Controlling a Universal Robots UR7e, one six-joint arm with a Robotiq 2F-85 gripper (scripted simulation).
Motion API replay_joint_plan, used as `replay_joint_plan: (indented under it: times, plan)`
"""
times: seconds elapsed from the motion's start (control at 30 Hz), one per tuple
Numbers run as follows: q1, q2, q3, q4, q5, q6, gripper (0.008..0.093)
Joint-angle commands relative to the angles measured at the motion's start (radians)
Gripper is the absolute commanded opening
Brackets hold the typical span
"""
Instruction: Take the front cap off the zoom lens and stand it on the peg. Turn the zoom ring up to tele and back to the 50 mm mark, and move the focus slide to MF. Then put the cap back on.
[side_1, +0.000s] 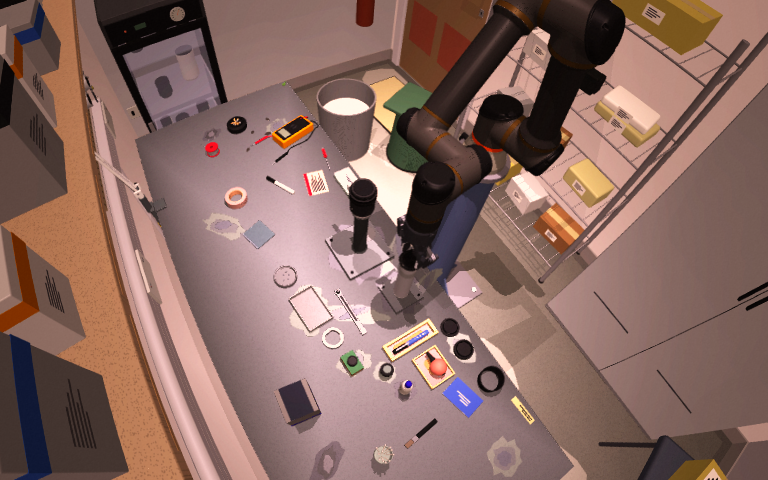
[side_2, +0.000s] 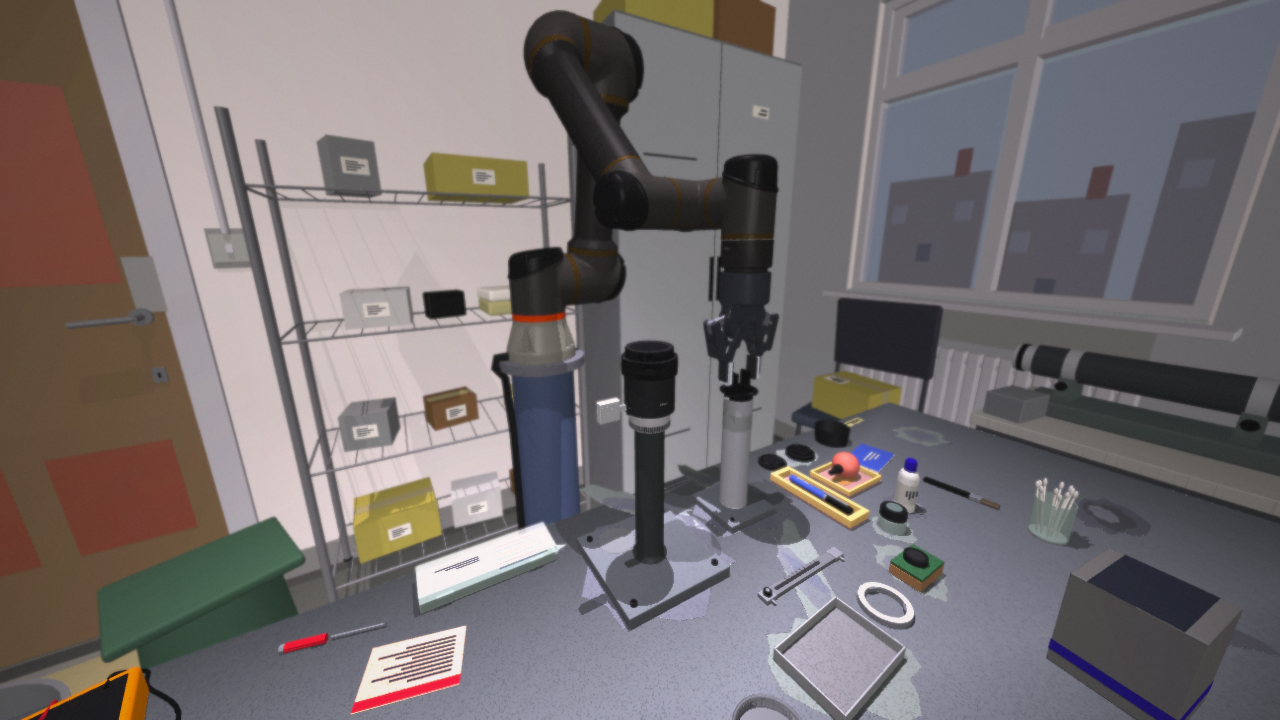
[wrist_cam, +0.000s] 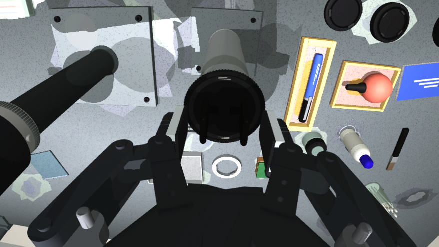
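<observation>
At the bench's middle, near its right edge, a grey peg (side_2: 736, 452) stands on a small plate. The black front cap (wrist_cam: 224, 108) sits on top of the peg (wrist_cam: 223, 54). My gripper (wrist_cam: 224, 126) hangs straight above the cap (side_2: 739, 391), open and holding nothing. The fingers stand on either side of the cap's rim. Left of the peg the black zoom lens (side_2: 650, 376) stands upright on a dark post bolted to a larger plate (side_2: 652, 578). The lens (side_1: 362, 196) has no cap on its top. Its focus slide is too small to read.
The lens post (wrist_cam: 58, 89) rises close on the gripper's left. Two yellow trays with a blue pen (side_2: 822, 494) and a red blower (side_2: 845, 467) lie right of the peg. Spare black caps (side_1: 456, 338) lie by the bench's edge. A white ring (side_2: 886, 603) and shallow tray (side_2: 838, 660) lie nearer the front.
</observation>
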Motion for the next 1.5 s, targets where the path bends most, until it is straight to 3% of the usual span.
replay_joint_plan:
  times: [0.0,0.83,1.47]
  plan:
    - [0.0,-0.001,0.0,0.0,0.0,0.0,0.058]
    - [0.0,-0.012,-0.006,0.016,0.0,0.0,0.058]
    - [0.0,-0.108,-0.067,0.173,0.0,0.0,0.058]
